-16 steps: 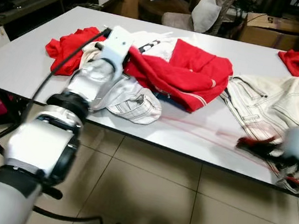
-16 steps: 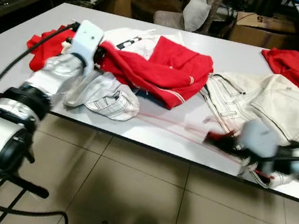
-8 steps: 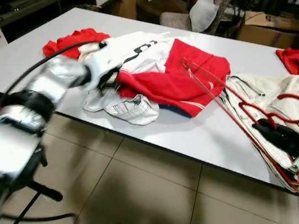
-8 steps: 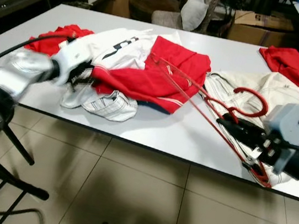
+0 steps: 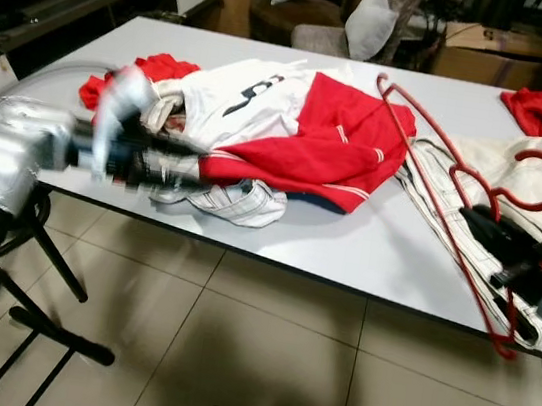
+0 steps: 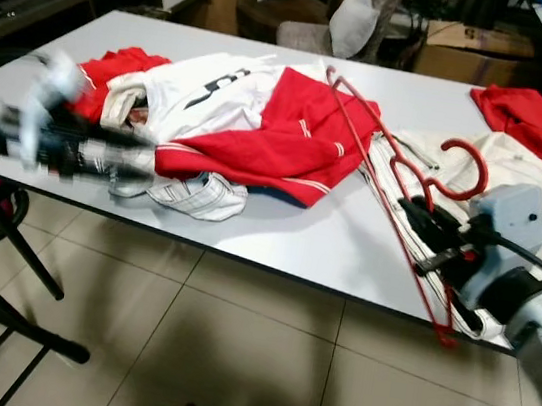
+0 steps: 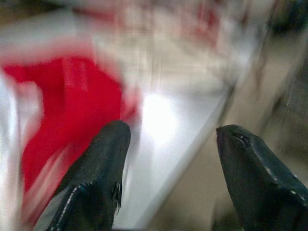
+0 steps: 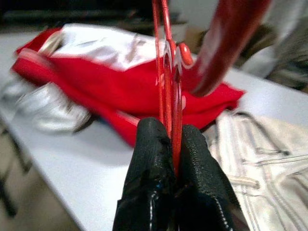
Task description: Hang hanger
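Red hanger (image 5: 459,194), thin glossy plastic with a thick curved hook, stands tilted above the white table (image 5: 366,247), pinched between the 2 black fingers (image 8: 150,187) of my right gripper (image 8: 168,144), closed tight on its frame. My left gripper (image 7: 171,139), blurred, seems spread open near the red-and-white jacket (image 5: 291,130).

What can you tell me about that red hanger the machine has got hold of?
The red hanger looks like thin, glossy plastic: a triangular frame of slim bars with a thicker curved hook. The right gripper pinches its frame near the base of the hook, fingers shut on it. It is held tilted over the white table, one end above the red and white jersey, the other past the table's near edge.
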`<state>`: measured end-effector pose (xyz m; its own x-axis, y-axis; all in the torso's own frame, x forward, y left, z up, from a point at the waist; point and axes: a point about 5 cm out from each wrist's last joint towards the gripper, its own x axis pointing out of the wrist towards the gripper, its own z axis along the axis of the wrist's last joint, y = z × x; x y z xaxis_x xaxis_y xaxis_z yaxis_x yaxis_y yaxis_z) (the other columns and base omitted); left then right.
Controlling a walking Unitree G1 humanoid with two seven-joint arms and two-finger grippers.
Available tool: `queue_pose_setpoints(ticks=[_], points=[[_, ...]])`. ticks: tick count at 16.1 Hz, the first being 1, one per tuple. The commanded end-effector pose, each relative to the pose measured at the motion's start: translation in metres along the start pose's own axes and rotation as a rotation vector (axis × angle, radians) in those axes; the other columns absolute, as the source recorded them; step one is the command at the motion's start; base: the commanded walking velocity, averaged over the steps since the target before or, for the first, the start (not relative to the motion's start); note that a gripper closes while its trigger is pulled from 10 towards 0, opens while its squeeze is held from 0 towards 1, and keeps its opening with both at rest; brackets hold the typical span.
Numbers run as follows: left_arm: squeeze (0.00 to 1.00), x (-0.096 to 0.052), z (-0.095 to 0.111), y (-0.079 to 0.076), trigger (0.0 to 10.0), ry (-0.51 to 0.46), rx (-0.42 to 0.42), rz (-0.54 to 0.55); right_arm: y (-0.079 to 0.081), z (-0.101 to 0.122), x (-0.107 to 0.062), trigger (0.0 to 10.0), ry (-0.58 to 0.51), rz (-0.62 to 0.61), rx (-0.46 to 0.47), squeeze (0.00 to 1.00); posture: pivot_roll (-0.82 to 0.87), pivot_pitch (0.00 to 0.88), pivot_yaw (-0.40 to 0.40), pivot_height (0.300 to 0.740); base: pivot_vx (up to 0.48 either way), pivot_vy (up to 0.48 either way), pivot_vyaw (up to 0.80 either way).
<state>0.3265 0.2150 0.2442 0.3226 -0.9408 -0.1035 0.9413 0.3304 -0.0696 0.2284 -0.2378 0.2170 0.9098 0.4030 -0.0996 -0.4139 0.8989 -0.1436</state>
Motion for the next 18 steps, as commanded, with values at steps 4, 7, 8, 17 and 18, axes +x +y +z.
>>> queue_pose_setpoints(ticks=[4, 7, 8, 17, 18], points=[[1.0, 0.037, 0.016, -0.009, 10.0, -0.329, -0.009, 0.281, 0.031, 0.002, 0.009, 10.0, -0.102, -0.15, 0.111, 0.0, -0.17, 0.0, 0.126, 0.74, 0.0, 0.0, 0.0], [0.23, 0.066, -0.023, -0.017, 10.0, -0.232, 0.047, 0.558, 0.038, -0.011, 0.01, 10.0, -0.057, -0.355, 0.13, 0.0, -0.19, 0.0, 0.141, 0.74, 0.0, 0.0, 0.0], [0.0, 0.072, -0.037, -0.021, 10.0, -0.201, 0.054, 0.636, 0.039, -0.018, 0.008, 10.0, -0.046, -0.44, 0.161, 0.0, -0.2, 0.0, 0.14, 0.74, 0.0, 0.0, 0.0], [0.0, 0.092, -0.08, -0.048, 10.0, -0.131, 0.071, 0.832, 0.065, -0.051, 0.017, 10.0, 0.069, -0.485, 0.176, 0.0, -0.19, 0.003, 0.087, 0.74, 0.0, -0.155, 0.0], [0.0, 0.092, -0.082, -0.048, 10.0, -0.127, 0.048, 0.838, 0.065, -0.051, 0.018, 10.0, 0.061, -0.511, 0.177, 0.0, -0.19, 0.005, 0.089, 0.74, 0.0, 0.0, 0.0]])
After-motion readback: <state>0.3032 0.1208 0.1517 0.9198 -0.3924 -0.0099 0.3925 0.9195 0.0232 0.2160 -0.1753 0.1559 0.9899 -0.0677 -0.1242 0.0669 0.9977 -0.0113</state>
